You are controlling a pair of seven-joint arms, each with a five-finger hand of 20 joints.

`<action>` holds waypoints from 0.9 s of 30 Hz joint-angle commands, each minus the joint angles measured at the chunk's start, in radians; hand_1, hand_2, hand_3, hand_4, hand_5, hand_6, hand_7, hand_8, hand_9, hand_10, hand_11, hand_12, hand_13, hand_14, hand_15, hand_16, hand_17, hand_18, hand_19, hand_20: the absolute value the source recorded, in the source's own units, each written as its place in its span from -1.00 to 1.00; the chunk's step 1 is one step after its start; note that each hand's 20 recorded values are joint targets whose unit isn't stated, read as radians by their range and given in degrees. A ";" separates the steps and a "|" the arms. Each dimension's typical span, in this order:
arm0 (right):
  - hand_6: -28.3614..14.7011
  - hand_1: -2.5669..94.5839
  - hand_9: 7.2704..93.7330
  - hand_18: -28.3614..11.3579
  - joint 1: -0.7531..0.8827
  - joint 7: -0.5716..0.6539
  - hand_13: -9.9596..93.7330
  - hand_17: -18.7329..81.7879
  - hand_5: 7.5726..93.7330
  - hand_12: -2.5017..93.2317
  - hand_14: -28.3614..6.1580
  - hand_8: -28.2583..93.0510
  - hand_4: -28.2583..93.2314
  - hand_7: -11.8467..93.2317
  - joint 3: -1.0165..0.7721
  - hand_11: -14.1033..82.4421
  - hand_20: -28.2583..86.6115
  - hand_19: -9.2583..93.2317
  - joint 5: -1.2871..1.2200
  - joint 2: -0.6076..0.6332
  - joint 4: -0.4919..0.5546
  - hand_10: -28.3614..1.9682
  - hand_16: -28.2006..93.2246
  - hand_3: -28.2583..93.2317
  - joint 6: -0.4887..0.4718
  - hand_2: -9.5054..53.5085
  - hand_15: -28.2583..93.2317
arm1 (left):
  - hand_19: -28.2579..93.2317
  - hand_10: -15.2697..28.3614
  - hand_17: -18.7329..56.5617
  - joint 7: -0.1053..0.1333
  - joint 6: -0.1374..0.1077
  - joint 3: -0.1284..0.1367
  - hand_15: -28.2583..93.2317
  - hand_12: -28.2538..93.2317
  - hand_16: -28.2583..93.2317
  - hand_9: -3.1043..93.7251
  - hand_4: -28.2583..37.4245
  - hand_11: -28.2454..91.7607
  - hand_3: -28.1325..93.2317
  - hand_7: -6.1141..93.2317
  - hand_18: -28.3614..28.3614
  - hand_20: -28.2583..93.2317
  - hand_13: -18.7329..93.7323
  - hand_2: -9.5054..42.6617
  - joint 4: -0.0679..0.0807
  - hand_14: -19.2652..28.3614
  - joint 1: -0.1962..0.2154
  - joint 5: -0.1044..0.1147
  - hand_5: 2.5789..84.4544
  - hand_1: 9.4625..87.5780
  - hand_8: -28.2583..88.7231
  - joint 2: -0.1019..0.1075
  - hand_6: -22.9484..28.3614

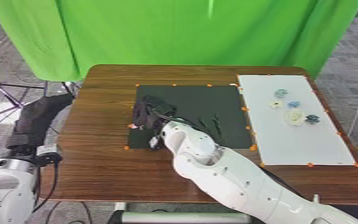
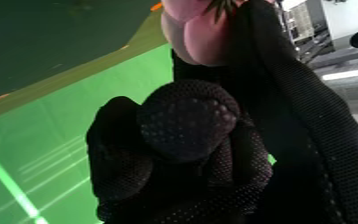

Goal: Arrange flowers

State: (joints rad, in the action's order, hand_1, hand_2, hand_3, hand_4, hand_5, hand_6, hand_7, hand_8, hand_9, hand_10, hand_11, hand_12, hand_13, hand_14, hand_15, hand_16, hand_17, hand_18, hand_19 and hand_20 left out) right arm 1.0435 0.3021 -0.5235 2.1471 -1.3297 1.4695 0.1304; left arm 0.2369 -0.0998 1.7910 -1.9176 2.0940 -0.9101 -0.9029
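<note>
Over the left part of the black mat (image 1: pixel 184 95) is my right hand (image 1: pixel 153 111), its fingers pointing sideways. A small pale pink flower (image 1: pixel 134 126) shows at that hand's left side. In the right wrist view, the pink flower (image 2: pixel 206 37) is at the tips of my right hand (image 2: pixel 189 122), which is shut on it; the black glove covers part of its petals. Thin dark green stems (image 1: pixel 216 124) lie on the mat to the right of the hand. My left hand (image 1: pixel 49 107) is off the table's left edge, open, holding nothing.
On the right, a white board (image 1: pixel 304 145) bears several loose flower heads, among them a teal one (image 1: pixel 281 93), a blue one (image 1: pixel 294 104), a cream one (image 1: pixel 294 117) and a dark blue-grey one (image 1: pixel 312 119). A green curtain (image 1: pixel 193 35) hangs behind the brown table (image 1: pixel 95 170).
</note>
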 commanded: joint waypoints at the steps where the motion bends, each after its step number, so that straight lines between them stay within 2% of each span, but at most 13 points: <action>1: 0.44 0.36 0.77 -0.02 -0.007 -0.003 0.96 0.67 0.63 -0.32 0.56 -0.46 -0.82 -0.33 -0.011 -0.67 0.31 1.00 0.025 0.021 -0.005 0.22 -0.01 0.38 -0.014 -1.00 0.35 | -0.52 0.33 -0.45 -0.013 0.021 -0.006 -0.42 -0.36 -0.51 -0.03 -0.96 -0.26 0.56 -0.57 0.33 -0.32 -0.16 -0.66 -0.004 0.43 -0.001 -0.006 0.18 -0.76 -0.63 -0.008 0.02; 4: 0.46 0.35 0.76 -0.02 -0.010 0.007 0.96 0.66 0.61 -0.32 0.56 -0.46 -0.82 -0.33 -0.014 -0.67 0.31 1.00 0.021 0.037 0.014 0.22 -0.01 0.38 -0.041 -1.00 0.35 | -0.52 0.33 -0.45 -0.017 0.025 -0.005 -0.42 -0.36 -0.51 -0.03 -0.96 -0.26 0.55 -0.57 0.33 -0.32 -0.16 -0.66 -0.005 0.43 0.002 -0.006 0.18 -0.76 -0.63 -0.010 0.02; 11: 0.48 0.27 0.58 -0.03 -0.003 0.018 0.92 0.63 0.54 -0.42 0.56 -0.45 -0.81 -0.30 -0.046 -0.57 0.31 1.00 -0.002 0.062 0.046 0.19 -0.02 0.41 -0.102 -1.00 0.37 | -0.52 0.32 -0.45 -0.024 0.035 -0.006 -0.42 -0.36 -0.51 -0.03 -0.95 -0.26 0.55 -0.57 0.33 -0.32 -0.15 -0.67 -0.003 0.43 0.004 -0.006 0.18 -0.75 -0.63 -0.011 0.02; 16: 0.46 0.23 0.45 -0.05 -0.004 0.048 0.89 0.59 0.44 -0.56 0.53 -0.45 -0.79 -0.34 -0.077 -0.49 0.30 1.00 -0.033 0.070 0.088 0.09 -0.04 0.39 -0.183 -1.00 0.37 | -0.52 0.32 -0.45 -0.028 0.037 0.005 -0.42 -0.36 -0.51 -0.03 -0.94 -0.26 0.56 -0.57 0.33 -0.32 -0.15 -0.68 -0.010 0.43 0.017 -0.008 0.17 -0.75 -0.63 -0.016 0.02; 19: 0.45 0.20 0.40 -0.06 -0.003 0.046 0.88 0.58 0.39 -0.57 0.51 -0.45 -0.79 -0.36 -0.084 -0.50 0.28 1.00 -0.027 0.065 0.086 0.05 -0.04 0.40 -0.173 -1.00 0.37 | -0.52 0.32 -0.45 -0.028 0.037 0.002 -0.42 -0.36 -0.50 -0.03 -0.94 -0.26 0.55 -0.57 0.33 -0.32 -0.16 -0.68 -0.010 0.43 0.016 -0.008 0.17 -0.74 -0.63 -0.017 0.02; 22: 0.45 0.16 0.39 -0.06 -0.006 0.053 0.88 0.57 0.36 -0.57 0.51 -0.45 -0.80 -0.38 -0.085 -0.50 0.28 1.00 -0.039 0.073 0.097 0.04 -0.05 0.44 -0.170 -1.00 0.37 | -0.52 0.32 -0.45 -0.033 0.050 -0.005 -0.42 -0.36 -0.50 -0.03 -0.93 -0.26 0.55 -0.57 0.33 -0.32 -0.16 -0.69 -0.004 0.43 0.003 -0.013 0.17 -0.74 -0.63 -0.015 0.02; 24: 0.46 0.14 0.38 -0.07 -0.008 0.051 0.88 0.57 0.34 -0.57 0.50 -0.46 -0.80 -0.39 -0.091 -0.51 0.28 1.00 -0.046 0.079 0.106 0.02 -0.05 0.46 -0.176 -1.00 0.37 | -0.52 0.33 -0.45 -0.037 0.054 0.000 -0.42 -0.36 -0.50 -0.03 -0.93 -0.26 0.55 -0.57 0.33 -0.32 -0.16 -0.69 -0.006 0.43 0.007 -0.014 0.17 -0.74 -0.63 -0.015 0.02; 27: 0.46 0.11 0.37 -0.07 -0.007 0.053 0.88 0.57 0.32 -0.57 0.50 -0.48 -0.81 -0.40 -0.110 -0.51 0.27 1.00 -0.050 0.087 0.131 0.02 -0.05 0.48 -0.189 -1.00 0.37 | -0.52 0.33 -0.45 -0.035 0.045 0.007 -0.42 -0.36 -0.50 -0.03 -0.92 -0.26 0.55 -0.57 0.33 -0.32 -0.16 -0.69 -0.013 0.43 0.021 -0.010 0.17 -0.73 -0.63 -0.019 0.02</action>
State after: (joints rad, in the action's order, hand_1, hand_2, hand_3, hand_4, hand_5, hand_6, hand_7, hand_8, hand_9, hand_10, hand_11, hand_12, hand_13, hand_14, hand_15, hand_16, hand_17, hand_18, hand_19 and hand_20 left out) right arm 1.0465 0.3484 -0.6061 2.1050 -1.2593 1.5579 -0.0535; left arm 0.2120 -0.0632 1.7883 -1.9198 2.0975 -0.9172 -0.9104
